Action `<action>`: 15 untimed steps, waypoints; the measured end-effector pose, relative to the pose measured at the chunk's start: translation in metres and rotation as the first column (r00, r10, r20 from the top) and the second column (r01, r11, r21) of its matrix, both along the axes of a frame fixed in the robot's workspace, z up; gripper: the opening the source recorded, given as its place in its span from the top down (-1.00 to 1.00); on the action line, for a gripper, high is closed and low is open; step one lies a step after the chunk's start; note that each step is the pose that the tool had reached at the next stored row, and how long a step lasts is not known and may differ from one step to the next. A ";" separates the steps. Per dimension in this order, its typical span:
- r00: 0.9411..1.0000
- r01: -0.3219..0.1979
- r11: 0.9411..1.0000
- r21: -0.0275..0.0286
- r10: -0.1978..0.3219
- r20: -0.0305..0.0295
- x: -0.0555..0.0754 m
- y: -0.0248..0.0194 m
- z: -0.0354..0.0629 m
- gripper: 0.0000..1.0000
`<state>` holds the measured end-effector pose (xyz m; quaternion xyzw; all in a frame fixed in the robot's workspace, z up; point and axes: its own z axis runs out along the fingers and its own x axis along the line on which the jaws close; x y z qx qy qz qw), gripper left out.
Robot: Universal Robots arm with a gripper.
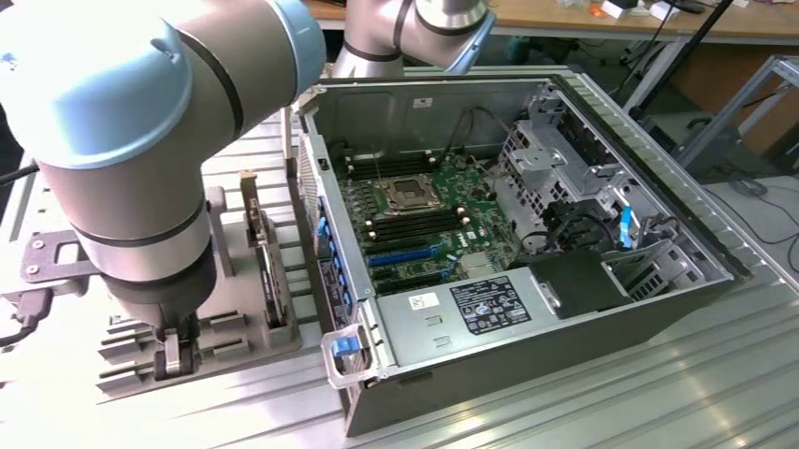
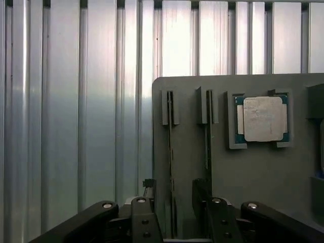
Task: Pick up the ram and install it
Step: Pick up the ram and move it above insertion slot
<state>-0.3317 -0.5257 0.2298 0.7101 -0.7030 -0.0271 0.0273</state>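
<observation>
The ram (image 2: 170, 152) is a thin stick standing on edge in a slot of the dark grey holder tray (image 2: 263, 177). My gripper (image 2: 173, 195) is low over the tray and open. Its two black fingers (image 2: 147, 200) straddle the middle of the ram, one on each side, with a gap to the stick on both sides. A second thin stick (image 2: 207, 147) stands in the neighbouring slot, just outside one finger. In the exterior view the gripper (image 1: 175, 354) hangs under the big arm over the tray (image 1: 130, 361), at the exterior view's left.
A square silver processor chip (image 2: 262, 119) lies in its pocket beside the slots. A taller card (image 1: 256, 220) stands upright on the tray between the arm and the open computer case (image 1: 587, 309). The motherboard (image 1: 418, 220) lies inside the case. Everything rests on ribbed metal (image 2: 76, 126).
</observation>
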 end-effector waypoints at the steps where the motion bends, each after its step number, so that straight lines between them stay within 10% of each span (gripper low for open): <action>1: 1.000 0.000 1.000 0.000 0.000 0.000 0.000 -0.0006 -0.0024 0.16; 15: 1.000 0.000 1.000 0.000 0.000 0.000 0.000 0.0018 -0.0277 0.16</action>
